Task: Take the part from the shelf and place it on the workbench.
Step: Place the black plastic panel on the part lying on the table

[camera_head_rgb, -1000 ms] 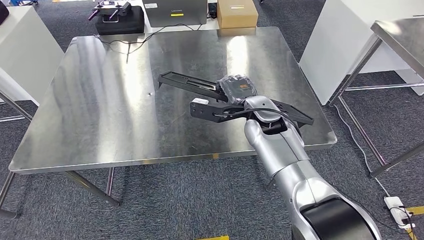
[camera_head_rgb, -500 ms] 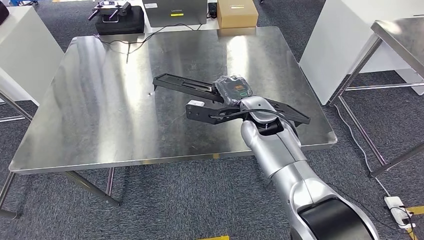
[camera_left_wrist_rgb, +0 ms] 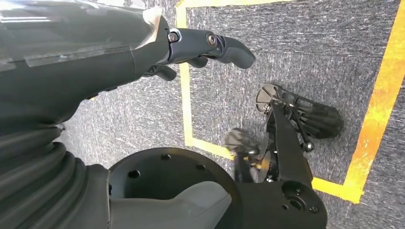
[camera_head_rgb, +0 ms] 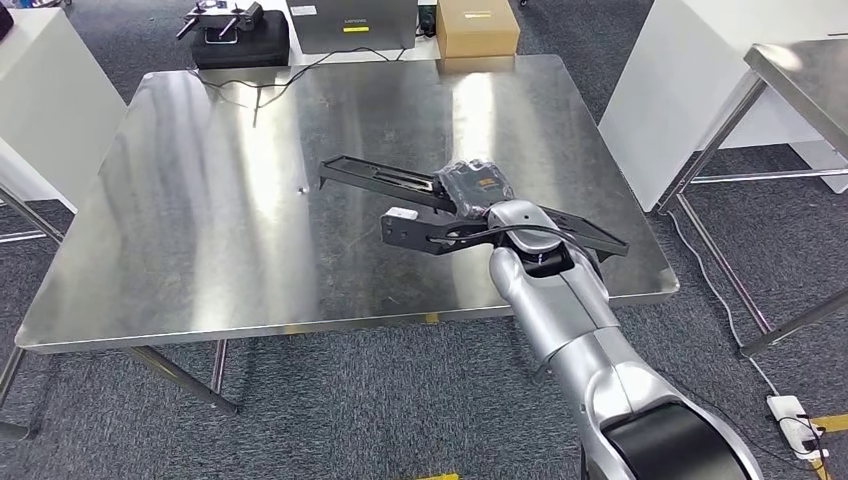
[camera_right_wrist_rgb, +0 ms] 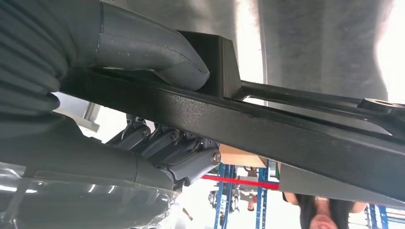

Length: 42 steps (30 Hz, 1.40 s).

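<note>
Now right hand (camera_head_rgb: 478, 186), part (camera_head_rgb: 385, 178) barely shifted, over workbench (camera_head_rgb: 200, 200)

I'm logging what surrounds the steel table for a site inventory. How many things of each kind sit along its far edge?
Black case: 1
Grey laptop: 1
Cardboard box: 1
Total: 3
The black part held by the right hand over the table is not counted.

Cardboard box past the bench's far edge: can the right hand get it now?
Probably not. The right hand holds the black part, and the box lies beyond the far edge of the bench.
</note>
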Motion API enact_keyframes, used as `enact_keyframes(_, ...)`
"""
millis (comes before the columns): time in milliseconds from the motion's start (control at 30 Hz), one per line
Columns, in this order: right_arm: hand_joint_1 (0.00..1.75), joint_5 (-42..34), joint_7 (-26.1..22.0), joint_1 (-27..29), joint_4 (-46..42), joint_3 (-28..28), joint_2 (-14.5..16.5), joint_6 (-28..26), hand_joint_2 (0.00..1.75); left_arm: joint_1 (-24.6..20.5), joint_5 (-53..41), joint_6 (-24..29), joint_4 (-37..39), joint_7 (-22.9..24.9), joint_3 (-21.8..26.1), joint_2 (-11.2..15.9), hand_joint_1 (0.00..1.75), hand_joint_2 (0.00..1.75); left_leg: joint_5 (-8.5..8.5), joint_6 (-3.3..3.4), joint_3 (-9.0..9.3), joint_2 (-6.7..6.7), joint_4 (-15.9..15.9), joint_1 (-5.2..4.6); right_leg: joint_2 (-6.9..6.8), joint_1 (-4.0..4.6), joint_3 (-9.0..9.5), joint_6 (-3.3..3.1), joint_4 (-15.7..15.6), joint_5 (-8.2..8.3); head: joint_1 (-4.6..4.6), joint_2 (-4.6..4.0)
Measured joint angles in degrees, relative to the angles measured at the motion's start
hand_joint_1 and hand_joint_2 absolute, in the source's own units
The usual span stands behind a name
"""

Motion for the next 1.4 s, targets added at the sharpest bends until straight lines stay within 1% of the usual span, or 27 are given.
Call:
enact_keyframes(67, 1.75, 0.0, 0.0, 0.0, 0.0, 0.0, -0.1, 0.0, 1.75, 0.0, 0.0, 0.0, 0.0, 0.0, 0.0, 0.0, 0.0, 1.75, -0.47, -0.66, 0.09, -0.02, 0.3, -0.19, -0.1, 0.09, 2.89, -0.41, -5.8, 2.16, -0.04, 0.0)
enact_keyframes(133, 1.75, 0.0, 0.1, 0.0, 0.0, 0.0, -0.2, 0.0, 1.75, 0.0, -0.1, 0.0, 0.0, 0.0, 0.0, 0.0, 0.0, 1.75, -0.79, -1.4, 0.18, 0.01, 0.4, -0.14, -0.09, 0.32, 3.5, -1.37, -6.6, 2.46, -0.09, 0.0)
enact_keyframes(233, 1.75, 0.0, 0.1, -0.1, 0.0, 0.0, -0.4, 0.0, 1.75, 0.0, -0.2, 0.0, 0.0, 0.0, 0.0, 0.0, 0.0, 1.75, -1.92, -2.44, -0.9, 0.43, 2.5, 0.25, -0.06, -0.07, 4.27, -2.51, -6.9, 2.52, -0.33, 0.0)
enact_keyframes(267, 1.75, 0.0, 0.1, -0.1, 0.0, 0.0, -0.4, 0.0, 1.75, 0.0, -0.3, 0.0, 0.0, 0.0, 0.0, 0.1, 0.0, 1.75, -3.05, -2.77, -2.23, 0.67, 5.0, 0.38, -0.08, -0.25, 4.71, -2.82, -7.0, 2.39, -0.52, 0.0)
enact_keyframes(333, 1.75, 0.0, 0.1, 0.0, 0.0, 0.0, -0.4, 0.0, 1.75, 0.0, -0.5, 0.0, 0.0, 0.0, 0.0, 0.0, 0.0, 1.75, -5.73, -3.31, -6.37, 1.04, 12.7, 0.6, -0.15, -0.22, 5.5, -3.32, -7.0, 1.74, -0.86, 0.0)
enact_keyframes(367, 1.75, 0.0, 0.1, 0.2, 0.0, 0.0, -0.4, 0.0, 1.75, 0.0, -0.6, 0.0, 0.0, 0.0, 0.0, 0.0, 0.0, 1.75, -6.32, -3.5, -8.38, 1.15, 15.8, 0.71, -0.16, -0.21, 5.95, -3.39, -7.0, 1.34, -0.85, 0.0)
enact_keyframes(400, 1.75, 0.0, 0.1, 0.3, 0.0, 0.0, -0.4, 0.0, 1.75, 0.0, -0.6, 0.1, 0.0, 0.0, 0.0, 0.0, 0.0, 1.75, -5.84, -3.63, -9.59, 1.23, 17.1, 0.82, -0.16, -0.23, 6.5, -3.38, -7.0, 0.84, -0.87, 0.0)
enact_keyframes(433, 1.75, 0.0, 0.1, 0.4, 0.0, 0.0, -0.4, 0.0, 1.75, 0.1, -0.6, 0.1, 0.0, 0.0, 0.0, 0.0, 0.0, 1.75, -4.19, -3.7, -9.6, 1.29, 16.0, 0.94, -0.12, -0.28, 7.18, -3.25, -7.0, 0.28, -0.91, 0.0)
enact_keyframes(467, 1.75, 0.0, 0.1, 0.5, 0.0, 0.0, -0.4, 0.0, 1.75, 0.1, -0.6, 0.1, 0.0, 0.0, 0.0, 0.1, 0.0, 1.75, -1.64, -3.72, -8.42, 1.38, 12.6, 1.08, -0.09, -0.35, 7.99, -3.07, -7.0, -0.38, -0.92, 0.0)
enact_keyframes(500, 1.75, 0.0, 0.1, 0.5, 0.0, 0.0, -0.4, 0.0, 1.75, 0.1, -0.6, 0.2, 0.0, 0.0, 0.0, 0.1, 0.0, 1.75, 0.53, -3.72, -6.72, 1.5, 8.6, 1.18, -0.07, -0.39, 8.64, -2.8, -7.0, -1.08, -0.93, 0.0)
enact_keyframes(533, 1.75, 0.0, 0.1, 0.4, 0.0, 0.0, -0.4, 0.0, 1.75, 0.1, -0.6, 0.2, 0.0, 0.0, 0.0, 0.0, 0.0, 1.75, 1.78, -3.68, -4.89, 1.57, 5.1, 1.11, -0.05, -0.27, 9.11, -2.45, -7.1, -1.72, -1.01, 0.0)
enact_keyframes(567, 1.75, 0.0, 0.1, 0.3, 0.0, 0.0, -0.4, 0.0, 1.75, 0.0, -0.7, 0.2, 0.0, 0.1, 0.0, 0.0, 0.0, 1.75, 2.07, -3.42, -3.58, 1.57, 2.8, 1.0, -0.03, -0.15, 9.37, -2.07, -7.2, -2.24, -1.08, 0.0)
enact_keyframes(667, 1.75, 0.0, 0.1, 0.1, -0.1, 0.0, -0.4, 0.0, 1.75, -0.3, -0.7, 0.2, 0.0, 0.1, 0.0, -0.1, 0.0, 1.75, 0.28, -1.89, -2.38, 1.32, 1.7, 0.65, -0.02, 0.1, 10.45, -1.01, -7.4, -2.78, -1.15, 0.0)
enact_keyframes(733, 1.75, 0.0, 0.1, 0.0, -0.1, 0.0, -0.4, 0.0, 1.75, -0.2, -0.7, 0.2, 0.0, 0.1, 0.0, -0.1, 0.0, 1.75, -0.43, -0.98, -1.45, 1.17, 1.4, 0.69, -0.16, 0.02, 9.23, -0.53, -4.6, -2.56, -0.91, 0.0)
enact_keyframes(800, 1.75, 0.0, 0.1, 0.1, -0.1, 0.1, -0.5, 0.0, 1.75, -0.1, -0.7, 0.3, 0.0, 0.1, 0.0, 0.0, 0.0, 1.75, -1.26, -0.38, -0.35, 1.02, 1.2, 0.73, -0.27, -0.06, 4.35, -0.4, 2.7, -3.19, -0.66, 0.0)
enact_keyframes(867, 1.75, 0.0, 0.1, 0.7, 0.0, 0.1, -0.7, 0.0, 1.75, 0.0, -0.7, 0.3, 0.0, 0.1, 0.0, 0.0, 0.0, 1.75, -2.37, -0.04, 0.75, 0.73, 1.2, 0.64, -0.29, -0.01, -1.15, -0.83, 9.2, -5.71, -0.61, 0.0)
enact_keyframes(900, 1.75, 0.0, 0.2, 1.1, 0.1, 0.2, -0.9, 0.0, 1.75, 0.1, -0.7, 0.4, 0.0, 0.1, 0.0, 0.0, 0.0, 1.75, -2.96, 0.05, 1.44, 0.52, 1.2, 0.57, -0.28, 0.03, -2.9, -1.02, 10.1, -6.78, -0.58, 0.0)
enact_keyframes(933, 1.75, 0.0, 0.2, 1.4, 0.2, 0.2, -1.0, 0.0, 1.75, 0.2, -0.7, 0.4, 0.0, 0.1, 0.0, 0.0, 0.0, 1.75, -3.57, 0.08, 2.21, 0.3, 1.2, 0.46, -0.28, 0.13, -3.79, -1.04, 9.1, -6.84, -0.52, 0.0)
enact_keyframes(967, 1.75, 0.0, 0.2, 1.6, 0.2, 0.2, -1.0, 0.0, 1.75, 0.2, -0.7, 0.4, 0.0, 0.2, 0.0, 0.0, 0.0, 1.75, -4.18, 0.08, 3.04, 0.14, 1.1, 0.34, -0.29, 0.3, -3.93, -0.9, 6.4, -5.58, -0.46, 0.0)
enact_keyframes(1033, 1.75, 0.0, 0.2, 1.7, 0.3, 0.3, -1.1, 0.0, 1.75, 0.3, -0.7, 0.5, 0.0, 0.2, 0.0, -0.1, 0.0, 1.75, -5.42, -0.02, 4.63, -0.04, 1.1, 0.13, -0.24, 0.88, -2.93, -0.64, -1.3, 0.58, -0.43, 0.0)
enact_keyframes(1100, 1.75, 0.1, 0.2, 1.6, 0.4, 0.3, -1.2, 0.1, 1.75, 0.2, -0.8, 0.6, 0.0, 0.3, 0.1, -0.3, 0.0, 1.75, -6.49, -0.54, 5.76, -0.28, 1.0, 0.07, -0.07, 1.46, -1.63, -1.38, -5.8, 5.35, -0.37, 0.0)
enact_keyframes(1133, 1.75, 0.1, 0.2, 1.5, 0.4, 0.3, -1.1, 0.1, 1.75, 0.2, -0.8, 0.6, 0.0, 0.3, 0.1, -0.3, 0.0, 1.75, -6.71, -0.85, 6.16, -0.36, 1.0, 0.02, 0.03, 1.55, -1.13, -1.97, -6.3, 6.23, -0.32, 0.0)
enact_keyframes(1167, 1.75, 0.1, 0.2, 1.3, 0.4, 0.3, -1.1, 0.1, 1.75, 0.1, -0.8, 0.7, 0.0, 0.3, 0.1, -0.4, 0.0, 1.75, -6.77, -1.1, 6.41, -0.42, 1.1, 0.0, 0.04, 1.48, -0.48, -2.51, -6.5, 6.23, -0.24, 0.0)
enact_keyframes(1233, 1.75, 0.2, 0.2, 0.9, 0.4, 0.3, -0.8, 0.1, 1.75, 0.0, -0.8, 1.2, 0.0, 0.8, 0.1, -0.4, 0.0, 1.75, -6.47, -1.5, 5.58, -0.05, 3.3, -0.05, 0.06, 0.94, 0.86, -3.04, -7.2, 6.41, -0.3, 0.0)
enact_keyframes(1300, 1.75, 0.1, 0.1, 0.7, 0.4, 0.3, -0.6, 0.1, 1.75, -0.2, -0.8, 2.4, 0.0, 1.8, 0.3, -0.3, 0.0, 1.75, -7.31, -2.2, 2.08, 0.55, 8.9, 0.18, 0.08, 0.52, 2.11, -3.57, -7.8, 5.96, -0.49, 0.0)
enact_keyframes(1367, 1.75, 0.1, -0.2, 0.8, 0.4, 0.3, -0.5, 0.1, 1.75, -0.2, -0.8, 3.4, 0.0, 2.6, 0.3, -0.4, 0.0, 1.75, -10.01, -3.03, -2.42, 0.97, 14.8, 0.61, 0.1, 0.44, 2.98, -3.96, -7.9, 5.14, -0.67, 0.0)
enact_keyframes(1400, 1.75, 0.0, -0.3, 0.9, 0.4, 0.3, -0.5, 0.1, 1.75, -0.2, -0.8, 3.8, 0.0, 2.9, 0.4, -0.4, 0.0, 1.75, -10.87, -3.37, -4.05, 1.09, 16.1, 0.82, 0.14, 0.39, 3.44, -3.94, -7.9, 4.68, -0.7, 0.0)
